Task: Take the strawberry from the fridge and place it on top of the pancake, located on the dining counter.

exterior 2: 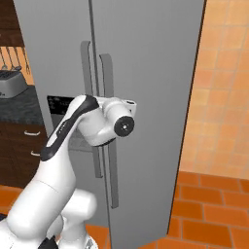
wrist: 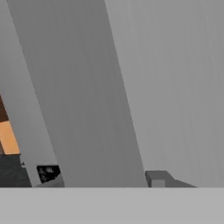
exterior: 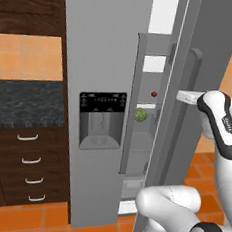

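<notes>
Inside the fridge (exterior: 113, 62), strawberry (exterior: 153, 94) sits on a shelf above the green ball (exterior: 140, 115). Your gripper is at the door handle (exterior: 180, 119); can't tell its jaws. Probably light, soft, bruisable: pinch its sides gently.

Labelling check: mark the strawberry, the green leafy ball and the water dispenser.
strawberry (exterior: 153, 94): left base view, middle of the small red fruit inside the open fridge.
green leafy ball (exterior: 140, 114): left base view, centre of the ball, below the strawberry.
water dispenser (exterior: 101, 119): left base view, recessed bay under the black panel.
</notes>
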{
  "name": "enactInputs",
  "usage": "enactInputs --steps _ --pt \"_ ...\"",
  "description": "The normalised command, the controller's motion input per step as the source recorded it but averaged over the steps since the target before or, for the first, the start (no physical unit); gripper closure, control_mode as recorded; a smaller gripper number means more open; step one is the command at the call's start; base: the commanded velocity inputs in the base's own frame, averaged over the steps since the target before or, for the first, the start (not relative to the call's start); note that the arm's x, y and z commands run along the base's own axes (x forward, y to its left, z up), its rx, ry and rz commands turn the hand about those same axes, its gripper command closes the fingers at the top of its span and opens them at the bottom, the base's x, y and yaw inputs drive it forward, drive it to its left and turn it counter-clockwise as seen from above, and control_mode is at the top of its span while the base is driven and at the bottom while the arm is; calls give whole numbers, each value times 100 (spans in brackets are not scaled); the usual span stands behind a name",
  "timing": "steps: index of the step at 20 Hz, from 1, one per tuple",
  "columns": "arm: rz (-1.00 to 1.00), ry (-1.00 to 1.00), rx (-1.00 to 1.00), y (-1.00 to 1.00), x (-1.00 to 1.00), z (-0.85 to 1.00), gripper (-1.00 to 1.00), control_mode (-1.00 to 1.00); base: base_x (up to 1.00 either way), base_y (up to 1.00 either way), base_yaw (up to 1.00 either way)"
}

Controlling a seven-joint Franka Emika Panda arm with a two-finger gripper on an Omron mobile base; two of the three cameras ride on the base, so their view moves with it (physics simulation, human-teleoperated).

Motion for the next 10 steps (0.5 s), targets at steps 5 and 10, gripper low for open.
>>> enactInputs --steps 5,10 --pt "0 0 0 -26 -29 0 -100 -100 0 0 0" --pt "0 -13 0 -13 -94 27 -100 -100 0 0 0"
